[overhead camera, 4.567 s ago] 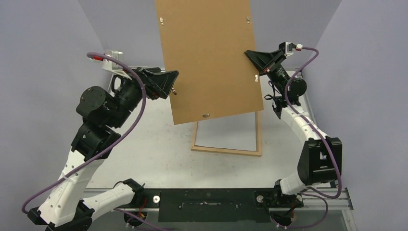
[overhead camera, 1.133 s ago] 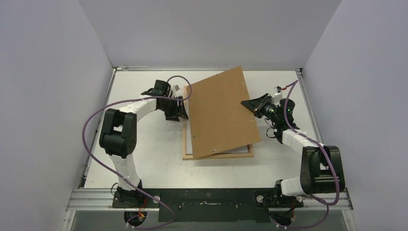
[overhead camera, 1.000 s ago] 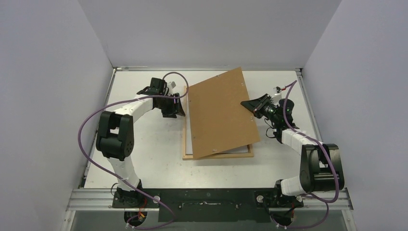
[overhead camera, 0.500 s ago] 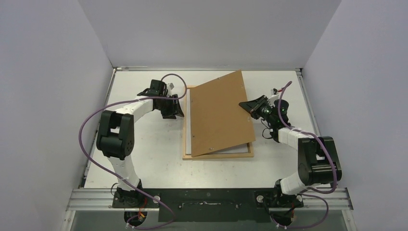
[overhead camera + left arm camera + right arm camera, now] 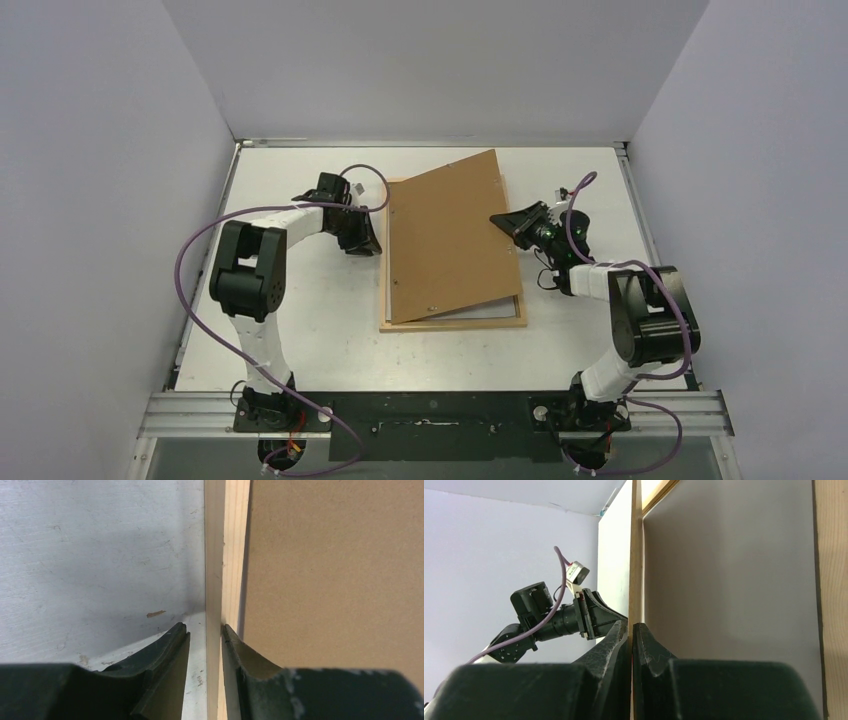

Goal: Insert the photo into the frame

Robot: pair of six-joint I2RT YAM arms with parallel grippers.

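Here, the frame (image 5: 455, 322) lies flat on the table (image 5: 300, 320), a little right of the middle. A brown board (image 5: 450, 235) rests slantwise over it, its left edge down along the frame's left bar and its right edge lifted clear. The right hand (image 5: 503, 222) is pinched closed on that raised right edge. From the right wrist the board (image 5: 636, 555) shows edge-on as a thin strip, clamped between the two fingers of the hand (image 5: 630, 625). Beneath it a pale grey sheet (image 5: 724, 580) fills the opening of the frame (image 5: 831, 580). Whether this sheet is the photo lying face down I cannot tell, as no printed side shows. The left hand (image 5: 368, 240) sits low at the frame's left bar, about midway along it. Seen from the left wrist, its fingers (image 5: 170, 645) stand a little apart, so this hand (image 5: 205, 627) grips nothing. The bar (image 5: 225, 555) runs up between them, bare table (image 5: 100, 555) shows beside the left finger, and the right finger lies against the bar next to the board (image 5: 340, 580).
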